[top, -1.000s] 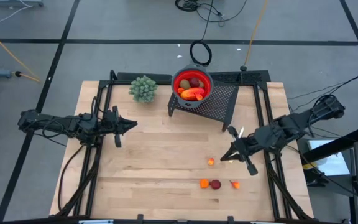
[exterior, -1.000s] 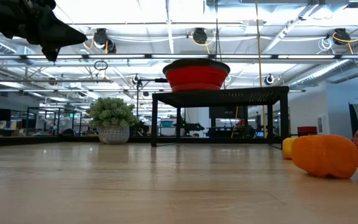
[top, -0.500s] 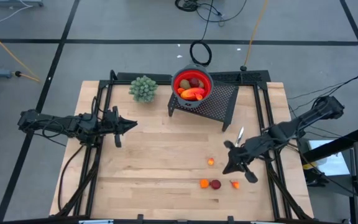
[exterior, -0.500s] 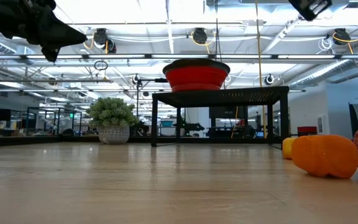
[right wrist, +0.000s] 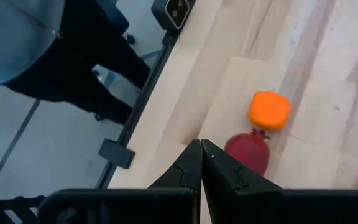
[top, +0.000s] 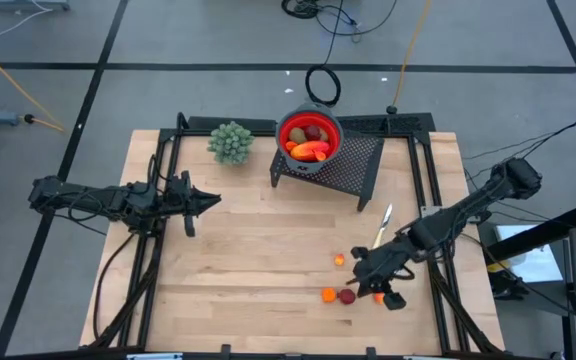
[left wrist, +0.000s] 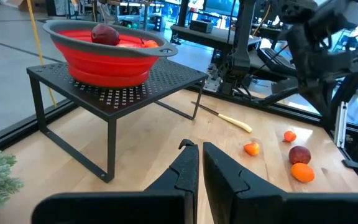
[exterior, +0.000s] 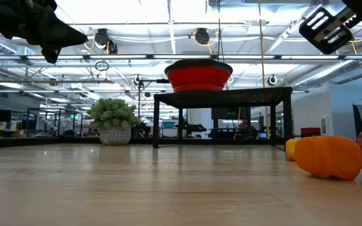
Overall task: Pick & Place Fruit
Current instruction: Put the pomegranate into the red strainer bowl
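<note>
Fruit sits right under your right gripper [right wrist: 199, 163], whose fingers are pressed together on nothing: a dark-red piece [right wrist: 248, 152] touching an orange piece [right wrist: 269, 110] just beyond it. Your arm hides a third bit beside them from above, and another orange bit [top: 339, 260] lies apart, toward the black mesh stand [top: 353, 165]. A thin knife [top: 381, 223] lies between that stand and your arm. On the stand, the red bowl [top: 290, 128] already holds more fruit, with a green plant ball [top: 230, 142] beside it. Your left gripper [top: 211, 201] waits closed, well apart.
</note>
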